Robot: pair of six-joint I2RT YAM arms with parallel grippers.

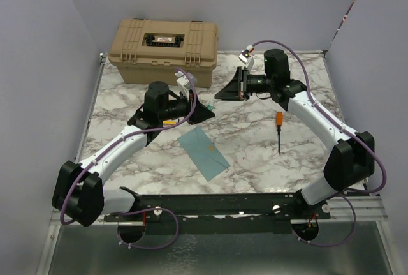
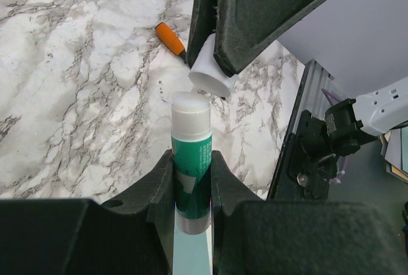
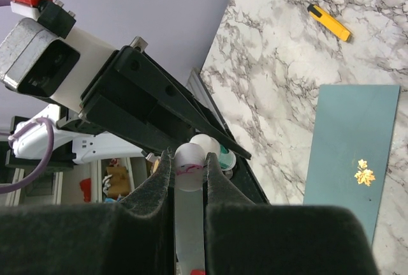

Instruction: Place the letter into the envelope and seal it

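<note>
The teal envelope (image 1: 204,152) lies flat on the marble table, with a small gold leaf mark on it in the right wrist view (image 3: 352,154). The letter is not in view. My left gripper (image 1: 207,112) is shut on a green glue stick (image 2: 191,154) with its white tip bare. My right gripper (image 1: 223,90) is shut on the stick's white cap (image 3: 189,165). In the left wrist view the cap (image 2: 212,74) hangs tilted just beyond the stick's tip, slightly apart from it. Both grippers meet above the table, beyond the envelope's far end.
A tan hard case (image 1: 164,48) stands at the back left. An orange-handled screwdriver (image 1: 278,128) lies right of centre. A yellow cutter (image 3: 328,22) lies on the marble near the left arm. A black rail (image 1: 217,205) runs along the near edge.
</note>
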